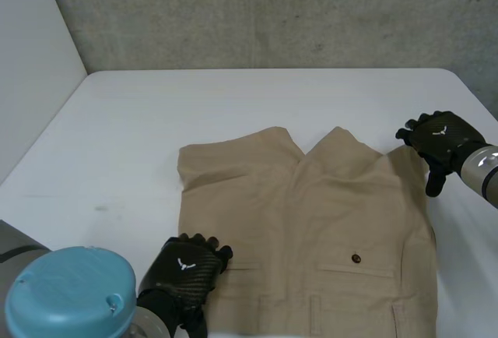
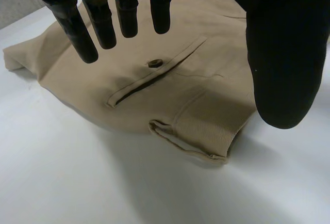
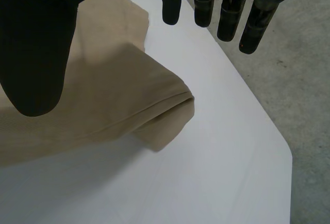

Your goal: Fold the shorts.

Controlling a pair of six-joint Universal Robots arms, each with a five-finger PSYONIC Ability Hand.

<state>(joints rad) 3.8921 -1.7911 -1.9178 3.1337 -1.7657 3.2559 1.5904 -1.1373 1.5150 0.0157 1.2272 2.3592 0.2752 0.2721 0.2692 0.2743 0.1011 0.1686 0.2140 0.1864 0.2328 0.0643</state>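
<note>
Tan shorts (image 1: 311,221) lie flat on the white table (image 1: 233,104), legs pointing away from me and the waistband near me. A back pocket with a dark button (image 1: 355,258) faces up. My left hand (image 1: 187,269) hovers open at the waistband's left corner. In the left wrist view its hand (image 2: 103,22) has straight fingers above the buttoned pocket (image 2: 153,63) and the waistband corner (image 2: 206,146), holding nothing. My right hand (image 1: 440,139) is open at the far right leg's hem. In the right wrist view its hand (image 3: 36,43) spreads above the folded hem corner (image 3: 170,115).
The table's right edge and angled corner lie just past the right hand, with grey floor (image 3: 289,53) beyond it. Grey floor shows beyond the table's far edge and a white panel (image 1: 31,58) stands at the left. Bare tabletop lies left of and beyond the shorts.
</note>
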